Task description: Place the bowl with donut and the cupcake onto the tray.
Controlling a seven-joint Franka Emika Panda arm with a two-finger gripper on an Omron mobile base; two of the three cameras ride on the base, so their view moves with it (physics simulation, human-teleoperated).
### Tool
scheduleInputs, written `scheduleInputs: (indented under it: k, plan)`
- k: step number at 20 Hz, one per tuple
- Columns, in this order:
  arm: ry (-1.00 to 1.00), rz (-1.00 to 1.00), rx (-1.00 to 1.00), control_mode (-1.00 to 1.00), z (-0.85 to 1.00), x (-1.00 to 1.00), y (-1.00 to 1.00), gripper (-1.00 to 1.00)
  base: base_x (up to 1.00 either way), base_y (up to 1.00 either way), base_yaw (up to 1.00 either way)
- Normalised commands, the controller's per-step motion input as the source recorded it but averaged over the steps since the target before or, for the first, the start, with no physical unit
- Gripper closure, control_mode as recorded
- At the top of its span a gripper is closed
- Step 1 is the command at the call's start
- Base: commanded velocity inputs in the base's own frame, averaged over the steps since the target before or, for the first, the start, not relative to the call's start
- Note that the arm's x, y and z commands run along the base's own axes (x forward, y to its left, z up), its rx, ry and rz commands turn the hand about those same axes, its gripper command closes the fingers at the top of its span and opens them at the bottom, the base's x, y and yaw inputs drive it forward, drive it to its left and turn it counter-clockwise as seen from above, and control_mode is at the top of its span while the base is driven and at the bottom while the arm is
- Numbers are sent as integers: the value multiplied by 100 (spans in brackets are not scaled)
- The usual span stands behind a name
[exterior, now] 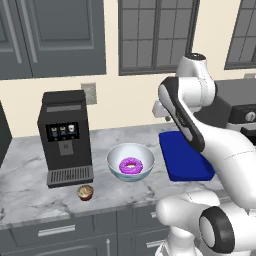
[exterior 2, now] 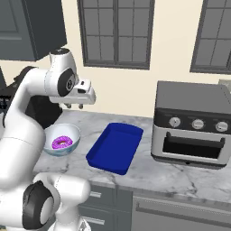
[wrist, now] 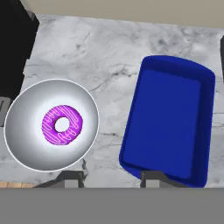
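My tool [wrist: 111, 176] hangs high above the marble desk [wrist: 109, 57], its fingertips spread apart and pinching nothing; below it the bowl [wrist: 26, 144] sits on the desk with the donut [wrist: 62, 124] lying in its middle; the tray [wrist: 168, 118] rests just beside the bowl, apart from it, with nothing in it; the cupcake [exterior: 85, 192] stands on the desk near the front edge, in front of the coffee machine [exterior: 64, 137]; a toaster oven [exterior 2: 194, 124] sits beyond the tray.
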Motion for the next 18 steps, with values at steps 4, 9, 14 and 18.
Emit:
scheduleInputs:
  k: [4, 9, 14, 18]
  plan:
    - [1, -5, 1, -100, -23, 0, 13, -100, 0, 0, 0]
    - [-2, -5, 7, -100, -36, 1, 8, -100, 0, 0, 0]
    - [0, 0, 7, -100, -33, 29, 8, -100, 0, 0, 0]
    - [10, 0, 3, -100, -29, 46, 21, -100, 0, 0, 0]
